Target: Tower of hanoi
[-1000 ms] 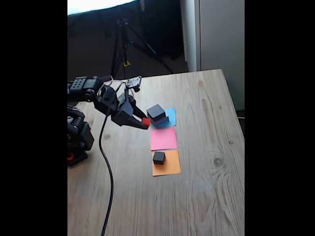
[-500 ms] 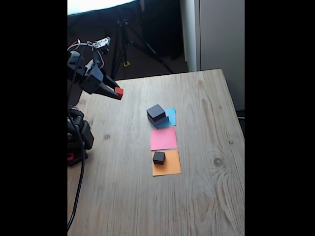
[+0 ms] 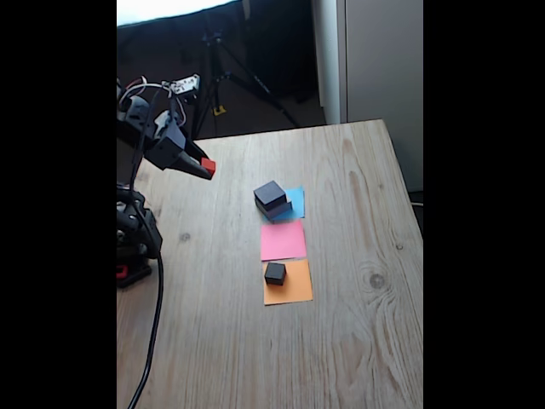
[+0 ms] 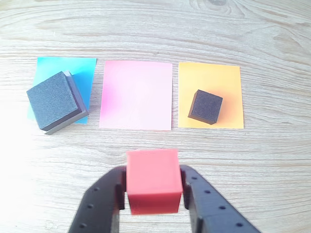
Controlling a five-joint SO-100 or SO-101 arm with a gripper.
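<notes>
Red cube (image 4: 153,179), pinched between the gripper's (image 3: 207,168) closed fingers, has been lifted away from the two stacked dark blocks (image 3: 272,199) on the blue paper (image 4: 73,70) and now hangs above the table's (image 3: 358,341) far left corner, freed for placing on another square.

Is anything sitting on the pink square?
No: in the wrist view the pink square lies bare, while the gripper holds the red cube.
</notes>
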